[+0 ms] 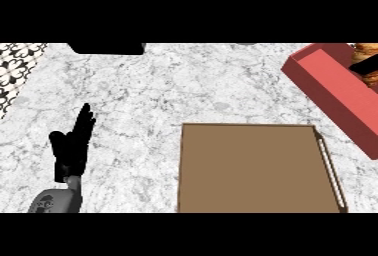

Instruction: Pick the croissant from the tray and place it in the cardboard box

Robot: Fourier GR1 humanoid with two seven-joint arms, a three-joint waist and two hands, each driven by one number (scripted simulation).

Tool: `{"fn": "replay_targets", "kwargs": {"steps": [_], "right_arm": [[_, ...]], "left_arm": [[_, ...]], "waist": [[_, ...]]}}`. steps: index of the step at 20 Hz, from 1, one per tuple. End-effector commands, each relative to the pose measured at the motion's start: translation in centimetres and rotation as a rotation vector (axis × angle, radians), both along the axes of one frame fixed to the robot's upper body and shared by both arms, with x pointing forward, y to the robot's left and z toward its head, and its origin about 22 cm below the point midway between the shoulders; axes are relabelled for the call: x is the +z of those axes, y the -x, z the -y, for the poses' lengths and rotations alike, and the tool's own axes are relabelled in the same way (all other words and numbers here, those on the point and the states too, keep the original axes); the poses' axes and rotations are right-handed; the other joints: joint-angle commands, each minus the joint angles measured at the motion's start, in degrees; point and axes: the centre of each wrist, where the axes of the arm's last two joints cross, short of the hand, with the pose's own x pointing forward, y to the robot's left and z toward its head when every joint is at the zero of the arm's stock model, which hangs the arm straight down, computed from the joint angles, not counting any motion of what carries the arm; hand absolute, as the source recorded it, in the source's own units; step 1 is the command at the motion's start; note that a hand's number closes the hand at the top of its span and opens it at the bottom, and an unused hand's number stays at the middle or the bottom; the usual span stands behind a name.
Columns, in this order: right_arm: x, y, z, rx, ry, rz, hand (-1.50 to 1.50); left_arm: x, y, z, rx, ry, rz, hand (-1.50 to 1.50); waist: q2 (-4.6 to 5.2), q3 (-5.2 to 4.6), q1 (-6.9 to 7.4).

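Up at 2 o'clock, the red cardboard box sits tilted at the desk's (162, 85) right edge, with the croissant (363, 50) over it, partly hidden by a dark shape, likely the right hand; I cannot tell its state. The brown tray (255, 167) lies at 5 o'clock. At 8 o'clock the left hand (72, 145) rests, fingers straight and pressed together.

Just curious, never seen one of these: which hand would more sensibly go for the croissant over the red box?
Probably the right: the box with the croissant over it sits far right. Only the left hand shows clearly, open, resting far left.
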Motion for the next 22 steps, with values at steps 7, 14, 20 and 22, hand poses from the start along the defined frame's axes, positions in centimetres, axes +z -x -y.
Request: {"fn": "replay_targets", "kwargs": {"steps": [7,14,20,22], "right_arm": [[-3.1,0.9,5.0,-0.026,-0.272,0.03,-1.5],[-3.2,1.4,6.0,0.121,-0.376,0.293,-1.5],[-4.8,3.6,8.5,0.158,-0.603,0.574,-1.5],[-4.2,4.3,10.0,0.137,-0.608,0.599,-1.5]], "left_arm": [[0.9,-0.1,-0.7,-0.021,0.006,0.007,0.0],[-0.3,-0.7,-0.5,-0.017,-0.001,0.004,0.0],[-1.9,1.2,0.3,0.006,0.016,-0.017,0.0],[-0.1,0.0,-1.3,0.015,0.001,0.009,0.0]], "waist": [[0.42,0.13,1.01],[0.72,0.21,0.78],[-0.24,0.15,-1.03],[-0.16,0.09,-0.57]]}}
